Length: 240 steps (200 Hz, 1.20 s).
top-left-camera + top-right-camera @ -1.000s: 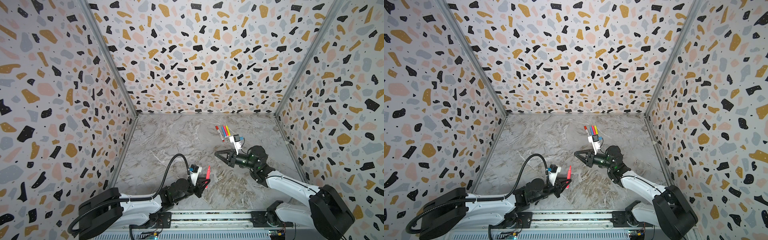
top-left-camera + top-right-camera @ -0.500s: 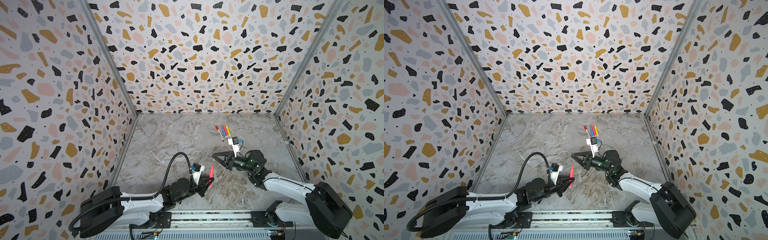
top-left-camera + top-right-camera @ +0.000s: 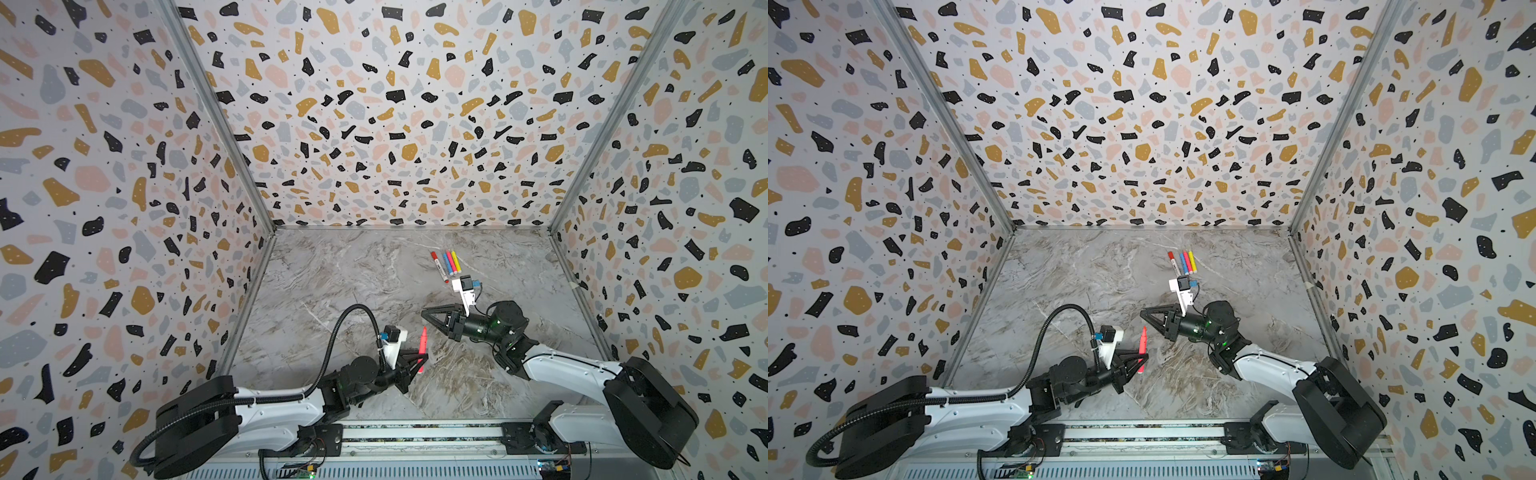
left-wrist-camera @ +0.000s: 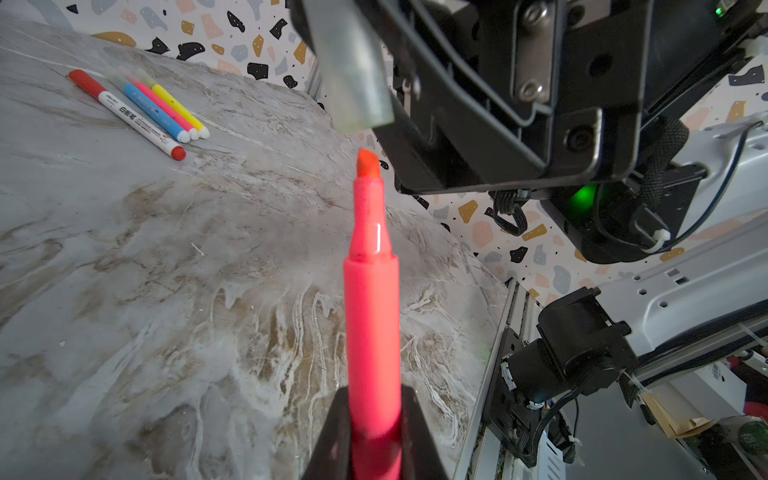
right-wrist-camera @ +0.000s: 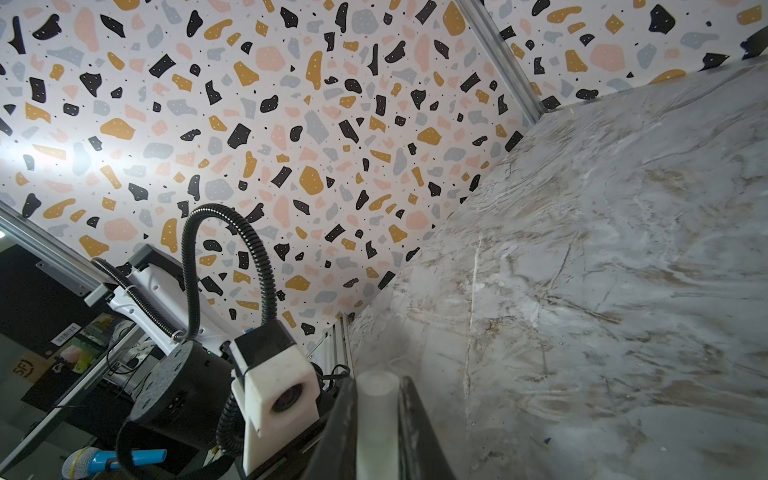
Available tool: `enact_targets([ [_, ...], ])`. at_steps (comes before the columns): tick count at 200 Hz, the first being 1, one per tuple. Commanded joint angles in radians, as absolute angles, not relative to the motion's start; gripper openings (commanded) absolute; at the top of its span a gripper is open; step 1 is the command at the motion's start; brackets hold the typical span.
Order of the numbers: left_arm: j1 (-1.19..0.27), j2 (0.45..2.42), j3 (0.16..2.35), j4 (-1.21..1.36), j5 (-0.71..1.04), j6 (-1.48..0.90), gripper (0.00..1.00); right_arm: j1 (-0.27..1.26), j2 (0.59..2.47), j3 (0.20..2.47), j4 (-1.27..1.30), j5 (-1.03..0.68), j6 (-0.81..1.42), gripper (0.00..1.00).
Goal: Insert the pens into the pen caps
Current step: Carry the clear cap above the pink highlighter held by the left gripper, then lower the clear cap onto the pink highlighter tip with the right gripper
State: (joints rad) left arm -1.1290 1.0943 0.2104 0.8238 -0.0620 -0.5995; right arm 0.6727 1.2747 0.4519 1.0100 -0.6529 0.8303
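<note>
Alignment is the whole job here. In both top views the left gripper (image 3: 419,358) is clamped on a pink pen (image 3: 422,345) held off the tabletop (image 3: 332,282), tip aimed toward the right gripper (image 3: 426,314). That gripper's jaws are drawn together, but its load cannot be made out from here. Four pens (image 3: 446,264) lie side by side near the far wall, well apart from both arms.

Left wrist view: the pen's bare chisel tip sits just short of the mouth of a clear cap (image 4: 353,70), whose axis is tilted against the barrel. I would square the cap to the barrel first, then push straight along it. A skewed push would likely catch the tip on the rim. The white pen (image 4: 133,118) reads "白板笔"; its smaller print is too small to read.

Right wrist view: the right gripper pinches the cap (image 5: 378,409). A barcode sticker (image 5: 66,334) behind is unreadable.
</note>
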Motion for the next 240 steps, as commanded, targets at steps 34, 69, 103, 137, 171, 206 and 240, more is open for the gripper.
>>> enact_targets([
  [34,-1.134,1.068,0.239,0.849,-0.090,-0.599,0.00,0.697,1.258,0.430,1.059,-0.641,0.844,0.05],
  [69,-1.134,1.068,0.241,0.848,-0.098,-0.597,0.00,0.716,1.250,0.409,1.076,-0.629,0.850,0.05],
  [103,-1.134,1.066,0.242,0.848,-0.106,-0.597,0.00,0.734,1.245,0.383,1.093,-0.608,0.851,0.05],
  [137,-1.134,1.043,0.231,0.858,-0.126,-0.601,0.00,0.785,1.226,0.315,1.137,-0.546,0.845,0.10],
  [171,-1.134,1.025,0.222,0.866,-0.133,-0.605,0.00,0.820,1.187,0.239,1.160,-0.485,0.844,0.15],
  [206,-1.134,1.025,0.218,0.874,-0.128,-0.605,0.00,0.839,1.151,0.219,1.132,-0.476,0.818,0.28],
  [240,-1.134,1.025,0.216,0.875,-0.119,-0.601,0.00,0.841,1.080,0.221,1.060,-0.480,0.786,0.55],
])
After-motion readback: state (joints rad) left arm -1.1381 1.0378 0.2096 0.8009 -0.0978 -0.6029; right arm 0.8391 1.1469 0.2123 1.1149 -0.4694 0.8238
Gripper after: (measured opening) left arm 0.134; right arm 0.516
